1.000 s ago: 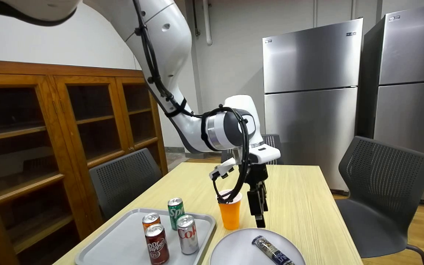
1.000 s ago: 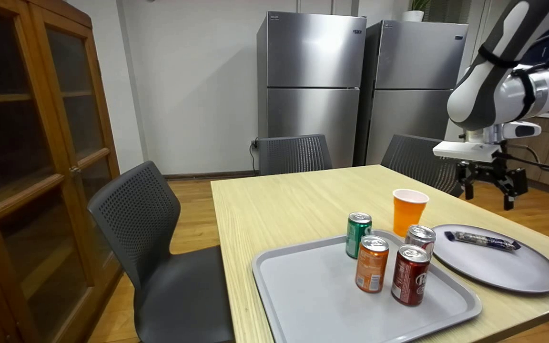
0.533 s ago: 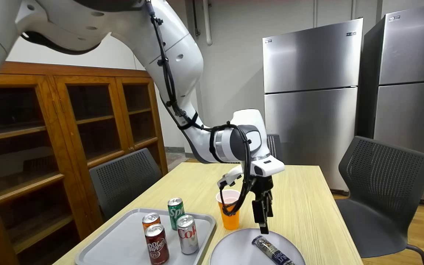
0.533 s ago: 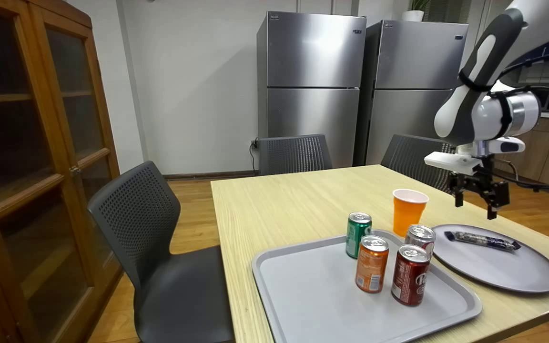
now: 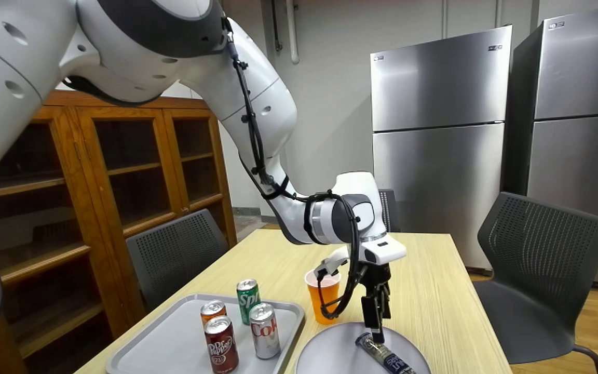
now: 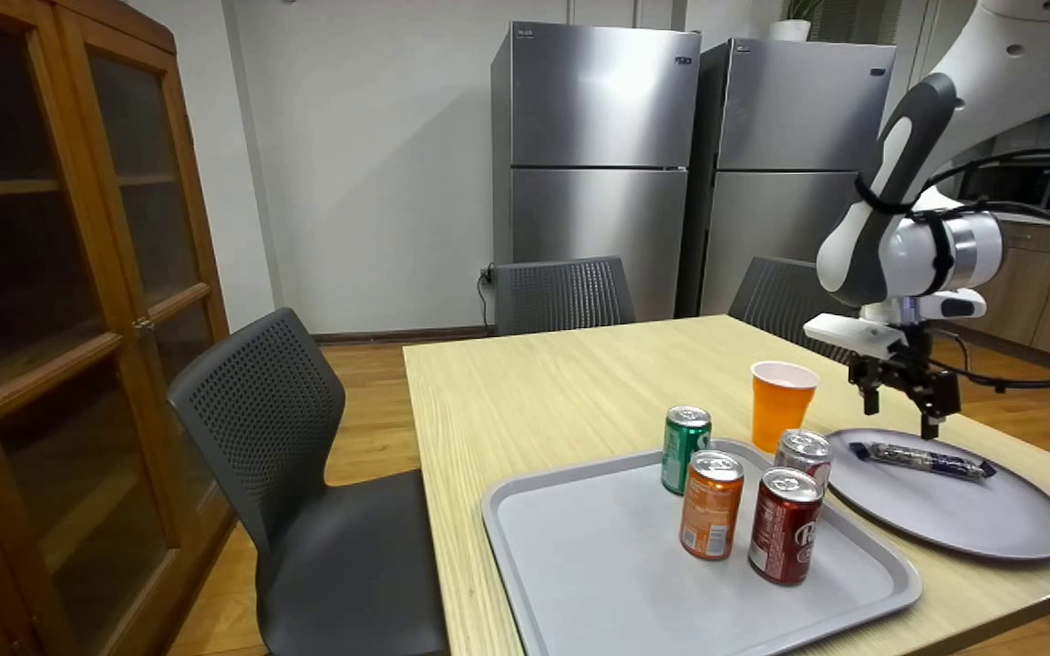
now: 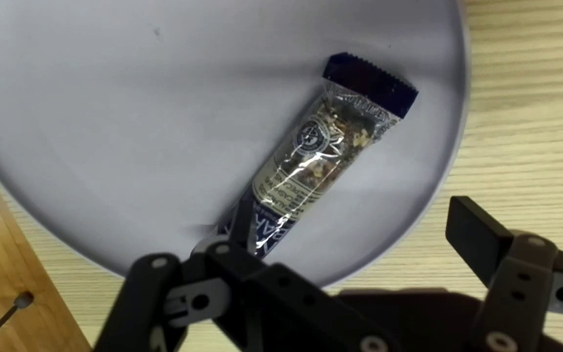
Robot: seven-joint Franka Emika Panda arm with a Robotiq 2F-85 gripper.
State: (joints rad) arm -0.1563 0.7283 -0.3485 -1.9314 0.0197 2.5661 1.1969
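Observation:
My gripper (image 7: 359, 227) is open with nothing between its fingers. In the wrist view its left finger overlaps the lower end of a wrapped nut bar (image 7: 311, 161), and its right finger is over the table beyond the plate's rim. The bar has clear film and dark blue ends. It lies on a round grey plate (image 7: 140, 122). In both exterior views the gripper (image 5: 377, 327) (image 6: 900, 415) is low above the plate (image 5: 325, 353) (image 6: 990, 524), near one end of the bar (image 5: 384, 356) (image 6: 921, 460). I cannot tell whether a finger touches it.
An orange cup (image 5: 324, 301) (image 6: 782, 405) stands beside the plate. A grey tray (image 5: 169, 332) (image 6: 616, 565) holds a green can (image 6: 685, 449), an orange can (image 6: 712, 506), a dark red can (image 6: 787, 527) and a silver can (image 5: 264, 331). Chairs (image 5: 543, 270) surround the wooden table (image 6: 525, 401).
My gripper has come down toward the plate and the nut bar, staying open. In an exterior view it has also shifted left. The bar, plate, cup, tray and cans have not moved.

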